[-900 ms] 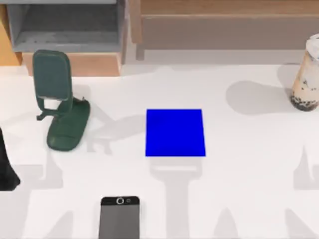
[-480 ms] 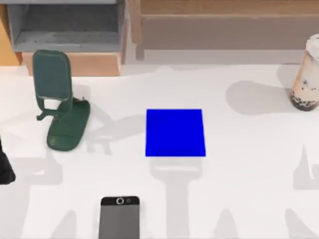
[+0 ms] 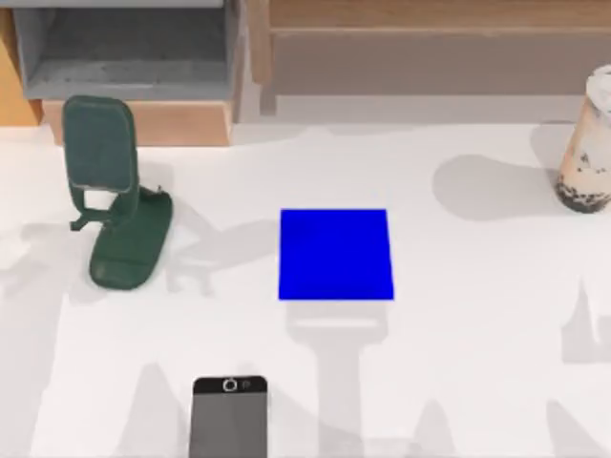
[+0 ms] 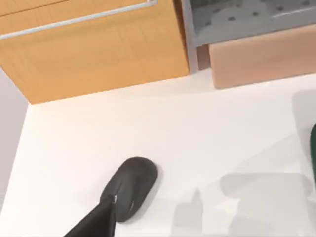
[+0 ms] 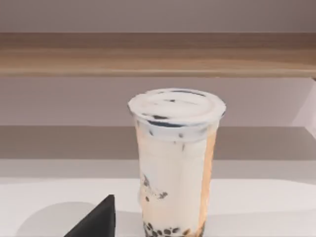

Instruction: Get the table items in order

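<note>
Dark grey and oval, the small computer mouse (image 4: 130,187) is lying near the table's (image 3: 477,334) nine o'clock edge under my left gripper (image 4: 101,222), whose grip I cannot tell, so I am judging the next move a descent onto it.
</note>
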{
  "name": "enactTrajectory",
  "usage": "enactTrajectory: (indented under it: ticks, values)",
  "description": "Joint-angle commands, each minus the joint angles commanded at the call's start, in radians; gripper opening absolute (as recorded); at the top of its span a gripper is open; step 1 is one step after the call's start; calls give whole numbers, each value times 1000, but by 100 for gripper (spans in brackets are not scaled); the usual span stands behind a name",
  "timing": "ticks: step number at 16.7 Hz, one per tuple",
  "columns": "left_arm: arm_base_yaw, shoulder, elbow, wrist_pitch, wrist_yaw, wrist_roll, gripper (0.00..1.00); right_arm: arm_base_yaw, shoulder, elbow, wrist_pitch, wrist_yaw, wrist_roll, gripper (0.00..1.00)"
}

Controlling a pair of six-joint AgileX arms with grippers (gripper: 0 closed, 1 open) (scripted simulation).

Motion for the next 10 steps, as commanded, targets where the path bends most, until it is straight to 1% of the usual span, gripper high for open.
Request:
enactTrajectory:
  ticks: [10]
  values:
    - [122, 963, 874, -559, 1, 360, 100, 0, 0, 0, 0, 0, 0, 100]
